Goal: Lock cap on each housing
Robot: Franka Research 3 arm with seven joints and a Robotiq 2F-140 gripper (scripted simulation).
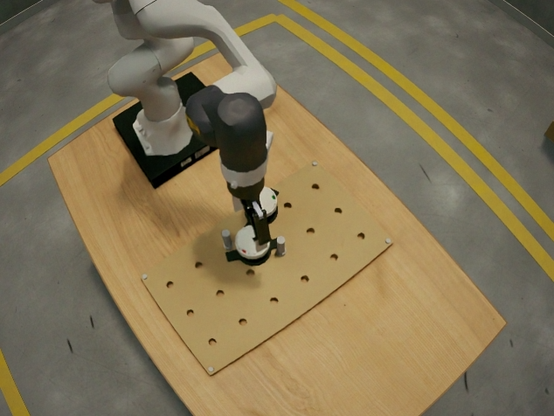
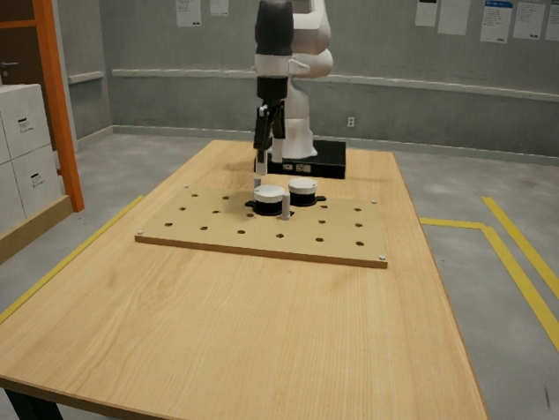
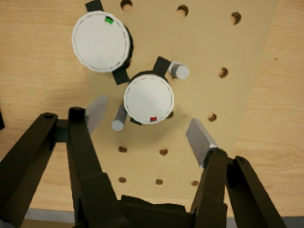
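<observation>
One black housing [image 2: 269, 207] stands upright with a white cap [image 1: 246, 237] [image 2: 268, 192] [image 3: 149, 97] that has a red mark near its rim. Two grey pegs flank it, one [image 1: 280, 246] [image 2: 286, 207] [image 3: 181, 71] on one side and one [image 1: 226, 239] [image 2: 257, 183] [image 3: 118, 120] on the other. A second black housing [image 2: 301, 198] stands upright close by. Its white cap [image 1: 268, 200] [image 2: 302, 184] [image 3: 99, 42] has a green mark. My gripper [image 2: 269, 161] [image 3: 148, 115] is open and empty, above the level of the caps. In the top view it partly hides both caps.
Both housings are on a tan board [image 1: 232, 342] [image 2: 271, 248] [image 3: 202, 42] with rows of holes and a small pale fastener at each corner. The black robot base [image 1: 154, 172] [image 2: 331, 155] is behind it on the wooden table [image 1: 380, 322] [image 2: 252, 325].
</observation>
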